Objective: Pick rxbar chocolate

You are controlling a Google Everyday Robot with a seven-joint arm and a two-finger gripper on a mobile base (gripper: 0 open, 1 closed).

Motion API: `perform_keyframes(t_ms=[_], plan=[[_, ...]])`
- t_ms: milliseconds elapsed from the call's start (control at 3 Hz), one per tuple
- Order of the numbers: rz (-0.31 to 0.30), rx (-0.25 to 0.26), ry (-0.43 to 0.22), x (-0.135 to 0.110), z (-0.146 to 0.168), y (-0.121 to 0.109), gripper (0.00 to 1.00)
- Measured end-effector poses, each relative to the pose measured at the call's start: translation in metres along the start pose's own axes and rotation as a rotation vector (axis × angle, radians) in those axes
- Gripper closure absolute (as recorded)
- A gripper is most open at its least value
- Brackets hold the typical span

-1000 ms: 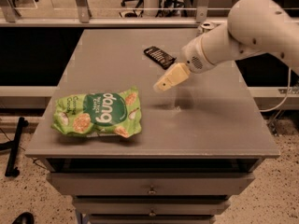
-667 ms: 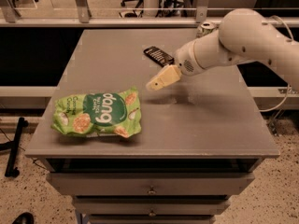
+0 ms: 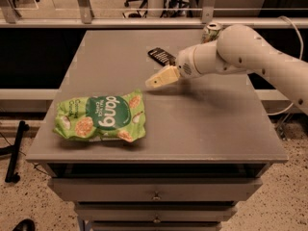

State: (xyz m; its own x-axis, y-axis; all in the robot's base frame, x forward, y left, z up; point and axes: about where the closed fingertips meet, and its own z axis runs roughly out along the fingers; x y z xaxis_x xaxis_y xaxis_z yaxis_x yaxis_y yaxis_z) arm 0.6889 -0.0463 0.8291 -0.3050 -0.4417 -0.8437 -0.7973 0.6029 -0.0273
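The rxbar chocolate (image 3: 160,56) is a small flat black bar lying on the grey table (image 3: 192,124) toward the back middle. Its right end is hidden behind my arm. My gripper (image 3: 155,82) with pale yellow fingers hangs over the table centre, just in front of and slightly left of the bar, pointing left and down. It holds nothing that I can see.
A large green snack bag (image 3: 100,118) lies at the front left of the table. A white-green drink can (image 3: 211,32) stands at the back right, partly behind my white arm (image 3: 240,52). Drawers are below the tabletop.
My arm and gripper have moved to the left across the table, past the front of the bar. The can now shows behind the arm.
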Motion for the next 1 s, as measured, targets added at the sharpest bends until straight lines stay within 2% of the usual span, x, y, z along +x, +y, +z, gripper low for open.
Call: perform_keyframes(t_ms=[667, 1000], plan=[[0.051, 0.081, -0.065, -0.002, 0.004, -0.048, 0.0], [0.105, 0.077, -0.068, 0.005, 0.013, -0.057, 0.17]])
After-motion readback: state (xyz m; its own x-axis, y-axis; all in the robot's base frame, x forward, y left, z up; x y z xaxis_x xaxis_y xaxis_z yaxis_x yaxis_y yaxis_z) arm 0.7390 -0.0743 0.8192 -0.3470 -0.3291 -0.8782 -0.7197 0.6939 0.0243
